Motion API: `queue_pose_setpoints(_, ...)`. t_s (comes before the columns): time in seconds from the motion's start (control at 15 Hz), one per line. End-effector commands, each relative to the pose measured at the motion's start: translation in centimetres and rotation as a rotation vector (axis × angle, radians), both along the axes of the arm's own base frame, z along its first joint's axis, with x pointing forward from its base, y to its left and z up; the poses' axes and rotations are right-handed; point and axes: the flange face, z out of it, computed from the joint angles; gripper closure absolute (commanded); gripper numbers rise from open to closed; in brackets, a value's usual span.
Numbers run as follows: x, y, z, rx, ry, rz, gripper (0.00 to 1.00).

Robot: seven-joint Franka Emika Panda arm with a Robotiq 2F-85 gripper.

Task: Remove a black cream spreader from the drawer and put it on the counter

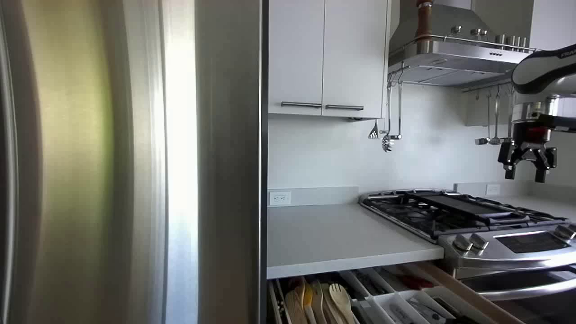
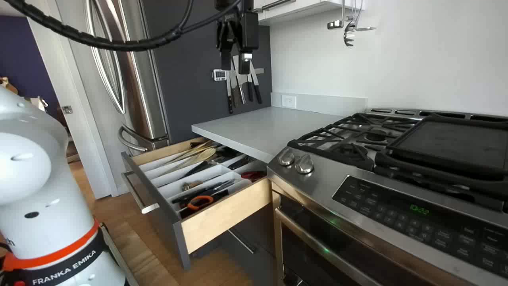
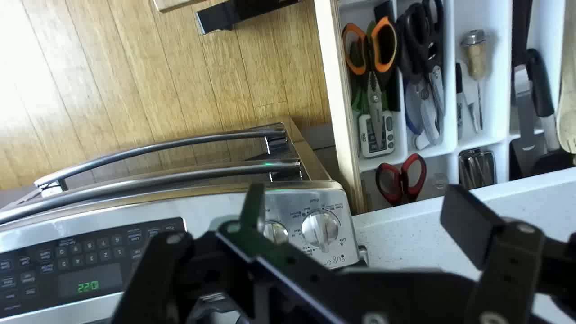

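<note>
My end effector (image 1: 525,173) hangs high, jaws spread wide and empty; in the wrist view the front corner of the desk (image 2: 260,128) by the range (image 2: 381,226) shows in the gap; what I take for the cream spreader (image 3: 542,94) lies in the drawer (image 2: 226,220), below and out past the desk's front edge, toward the corner by the refrigerator (image 1: 130,171); its long axis runs roughly square to that edge, the jaws face each other nearly along it, so I expect little turning; its black handle looks smooth and rounded; beside it lies a flat metal blade (image 3: 525,119); the organiser tray (image 3: 497,112) is white, the drawer side pale plywood, the desk finely speckled.
</note>
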Motion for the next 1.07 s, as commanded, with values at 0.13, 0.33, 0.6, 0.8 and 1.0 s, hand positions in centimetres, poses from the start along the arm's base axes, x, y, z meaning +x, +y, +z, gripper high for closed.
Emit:
queue_pose_setpoints(0.13, 0.0, 0.0, 0.1, 0.0, 0.001, 0.0, 0.0)
queue_pose_setpoints(0.33, 0.0, 0.0, 0.1, 0.0, 0.001, 0.0, 0.0)
queue_pose_setpoints(0.6, 0.0, 0.0, 0.1, 0.0, 0.001, 0.0, 0.0)
queue_pose_setpoints(0.8, -0.4, 1.9, -0.6, 0.006, 0.01, 0.015, 0.0)
queue_pose_setpoints(1.0, -1.5, 7.4, -2.6, 0.016, 0.033, 0.088, 0.0)
